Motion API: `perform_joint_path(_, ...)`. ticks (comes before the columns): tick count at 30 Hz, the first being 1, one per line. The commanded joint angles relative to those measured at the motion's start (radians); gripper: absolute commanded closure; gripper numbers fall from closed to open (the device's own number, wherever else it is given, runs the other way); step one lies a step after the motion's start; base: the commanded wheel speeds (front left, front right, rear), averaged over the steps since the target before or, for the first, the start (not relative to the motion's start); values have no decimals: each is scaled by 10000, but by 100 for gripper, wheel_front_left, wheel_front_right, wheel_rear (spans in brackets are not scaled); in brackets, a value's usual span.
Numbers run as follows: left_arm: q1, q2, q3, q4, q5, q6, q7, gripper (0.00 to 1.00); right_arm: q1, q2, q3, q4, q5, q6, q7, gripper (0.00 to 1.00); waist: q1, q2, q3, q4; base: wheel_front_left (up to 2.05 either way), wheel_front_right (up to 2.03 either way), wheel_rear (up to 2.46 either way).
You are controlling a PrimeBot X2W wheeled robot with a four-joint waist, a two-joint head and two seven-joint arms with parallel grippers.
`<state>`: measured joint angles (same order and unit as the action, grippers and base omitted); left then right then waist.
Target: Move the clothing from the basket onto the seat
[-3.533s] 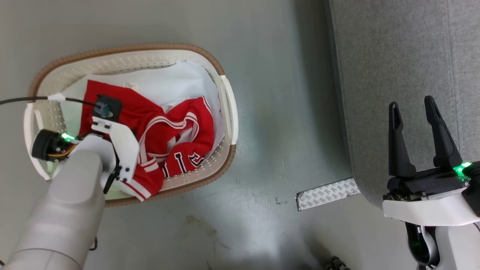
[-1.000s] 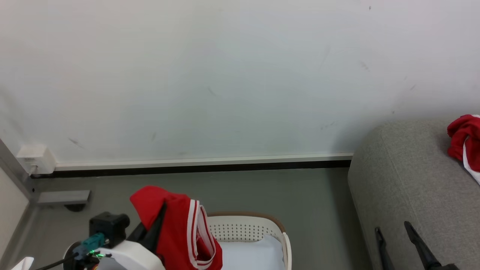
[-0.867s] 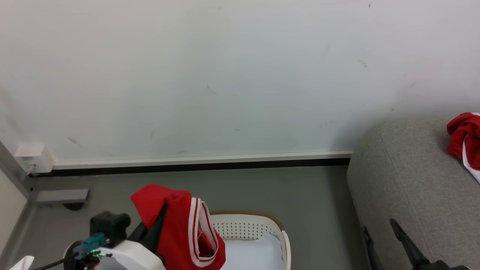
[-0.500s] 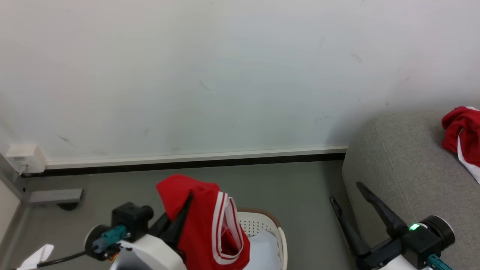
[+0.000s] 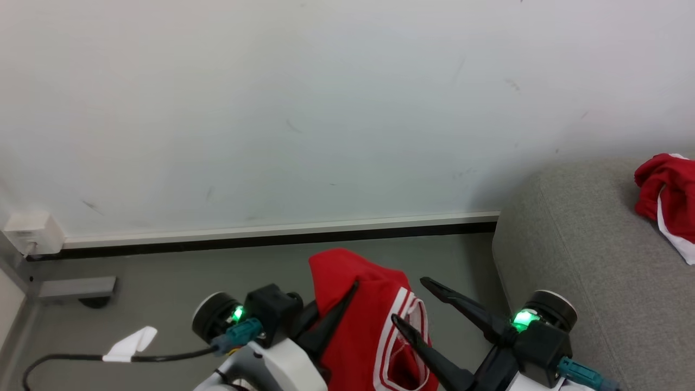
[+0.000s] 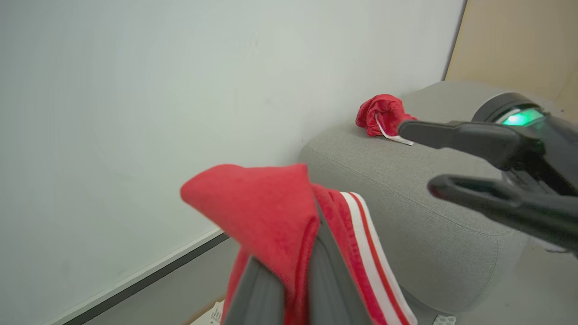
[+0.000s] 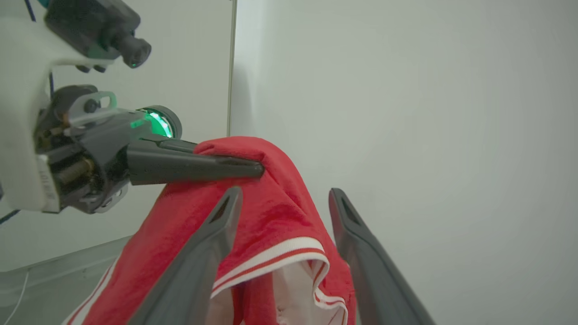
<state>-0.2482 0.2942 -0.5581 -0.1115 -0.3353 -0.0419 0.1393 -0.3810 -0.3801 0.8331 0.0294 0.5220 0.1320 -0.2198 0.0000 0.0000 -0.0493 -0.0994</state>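
Left end effector (image 5: 350,290) clamped shut, right end effector (image 5: 408,299) alongside, jaws wide apart

The held red garment (image 5: 369,331) is running off the head view's bottom edge, and in the left wrist view its fold is draping over the tips of the left gripper (image 5: 352,289) (the fingers (image 6: 335,293) there are coming out as a grey blur). The second red garment (image 5: 663,190) and the sofa (image 5: 570,233) are being cut by the head view's right edge.
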Motion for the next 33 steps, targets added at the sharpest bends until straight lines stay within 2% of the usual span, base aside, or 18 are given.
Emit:
perform_joint_path(1, -134, -33, -15, -49, 52, -21, -70, 100, -183, -116, 87, -26, 86, -26, 14, 0, 0, 0, -5, -21, 0, 0, 0)
perform_joint_path(5, -305, -6, -389, -124, 182, -278, -48, 100, -612, -509, 845, 52, 346, -26, 228, 0, 0, 0, -28, -97, 0, 0, 0)
perform_joint_path(13, -587, 170, -1154, -641, 24, -651, 137, 100, -1132, -1084, 1652, 181, 827, -26, 439, 0, 0, 0, -55, -216, 0, 0, 0)
perform_joint_path(22, -758, 207, -1851, -986, -584, -821, -2, 100, -1339, -1185, 2510, 193, 1994, -26, 522, 0, 0, 0, -46, -256, 0, 0, 0)
perform_joint_path(23, -771, 229, -1879, -963, -617, -829, -41, 100, -1385, -1179, 2586, 198, 2091, -26, 509, 5, 0, 0, -39, -256, 0, 0, 0)
perform_joint_path(24, -776, 225, -1915, -940, -661, -837, -88, 100, -1470, -1183, 2703, 182, 2162, -26, 498, 57, 0, 0, -30, -255, 0, 0, 0)
perform_joint_path(25, -778, 212, -1935, -915, -714, -840, -100, 100, -1529, -1182, 2801, 147, 2288, -26, 459, 100, 0, 0, -19, -255, 0, 0, 0)
perform_joint_path(29, -778, 233, -1945, -733, -780, -838, -218, 100, -1701, -1284, 3046, 144, 2697, -26, 295, 100, 0, 0, 28, -281, 0, 0, 0)
perform_joint_path(30, -780, 237, -1908, -690, -758, -796, -296, 97, -1743, -1300, 3025, 181, 2779, -26, 221, 100, 0, 0, 43, -289, 0, 0, 0)
perform_joint_path(31, -793, 238, -1870, -662, -698, -746, -376, 77, -1765, -1327, 2974, 211, 2850, -26, 189, 100, 0, 0, 59, -299, 0, 0, 0)
perform_joint_path(32, -781, 232, -1862, -617, -677, -739, -465, 65, -1771, -1363, 2906, 244, 2897, -26, 100, 100, 0, 0, 70, -309, 0, 0, 0)
perform_joint_path(33, -757, 227, -1842, -564, -686, -721, -510, 61, -1744, -1395, 2830, 287, 2947, -26, 54, 100, 0, 0, 81, -317, 0, 0, 0)
